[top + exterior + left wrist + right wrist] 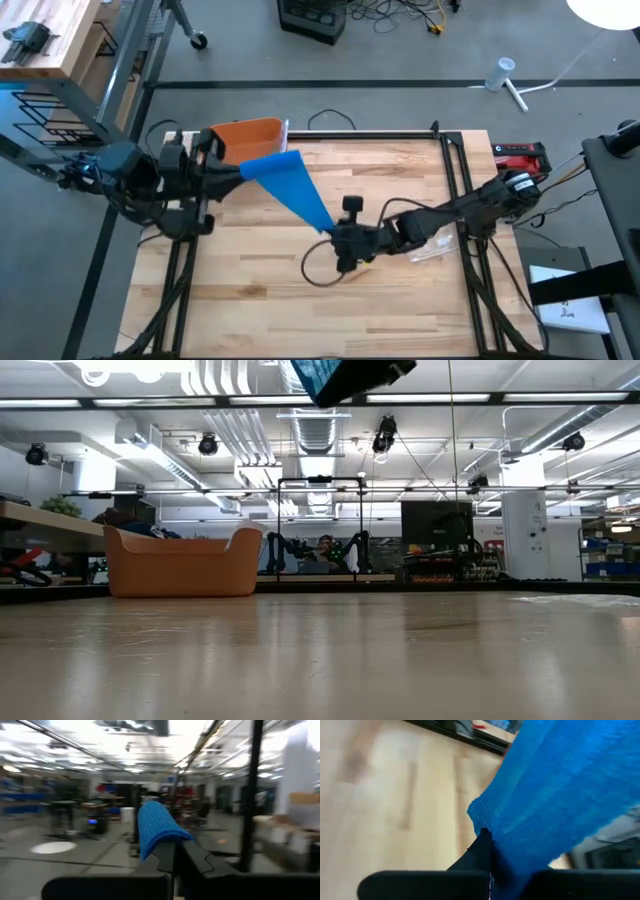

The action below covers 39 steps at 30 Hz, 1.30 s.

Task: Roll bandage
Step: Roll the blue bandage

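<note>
**Bandage partly rolled, roll visible at the left gripper**

While the blue bandage (292,187) hangs in the air above the tabletop (250,290), stretched out from beside the orange bin (250,135), a coil shows at its left end. The left end effector (238,170) is clamped on its wide end nearest the bin, the right end effector (335,236) on its narrow end farther out. I judge part of the rolling remains.

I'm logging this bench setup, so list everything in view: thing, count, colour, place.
bandage: one, blue, stretched in the air between both grippers.
bin: one, orange, far-left part of the table.
plastic wrapper: one, clear, on the table under the right arm.
table: one, light wood.
left gripper: one, dark, shut on the bandage's far end.
right gripper: one, dark, mid-table, shut on the bandage's near end.
</note>
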### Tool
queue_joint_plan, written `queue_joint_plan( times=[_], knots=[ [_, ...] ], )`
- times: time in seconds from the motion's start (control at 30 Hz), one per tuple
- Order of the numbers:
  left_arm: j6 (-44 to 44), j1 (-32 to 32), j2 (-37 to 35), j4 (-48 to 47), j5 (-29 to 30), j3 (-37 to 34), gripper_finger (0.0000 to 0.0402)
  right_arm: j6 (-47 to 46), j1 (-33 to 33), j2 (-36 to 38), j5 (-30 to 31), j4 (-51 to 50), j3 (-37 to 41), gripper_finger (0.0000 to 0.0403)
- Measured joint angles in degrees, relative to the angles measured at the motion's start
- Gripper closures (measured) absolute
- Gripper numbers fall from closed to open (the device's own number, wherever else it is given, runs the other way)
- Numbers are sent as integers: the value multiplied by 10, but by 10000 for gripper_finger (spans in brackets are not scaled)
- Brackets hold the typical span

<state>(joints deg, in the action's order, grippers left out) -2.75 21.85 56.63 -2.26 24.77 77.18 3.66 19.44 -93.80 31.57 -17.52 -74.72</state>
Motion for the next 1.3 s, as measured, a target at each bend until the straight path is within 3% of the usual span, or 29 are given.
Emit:
queue_joint_plan(
  times=[0.2, 0.5, 0.97, 1.17, 1.3],
  knots=[
    [-103, -3, -7, -10, 107, -13, 402, -50, 66, 0, -34, 49, 0, 403],
    [-122, -7, -20, -23, 137, -104, 402, -47, 153, 1, -35, 61, -84, 403],
    [-104, -7, 3, 0, 132, -287, 402, 40, 181, 1, -20, 75, -217, 403],
    [-84, -4, 16, 17, 34, -324, 402, 69, 177, 1, 20, 61, -254, 403],
    [-68, 11, 27, 0, 17, -332, 402, 70, 172, 3, 47, 43, -268, 403]
  ],
)
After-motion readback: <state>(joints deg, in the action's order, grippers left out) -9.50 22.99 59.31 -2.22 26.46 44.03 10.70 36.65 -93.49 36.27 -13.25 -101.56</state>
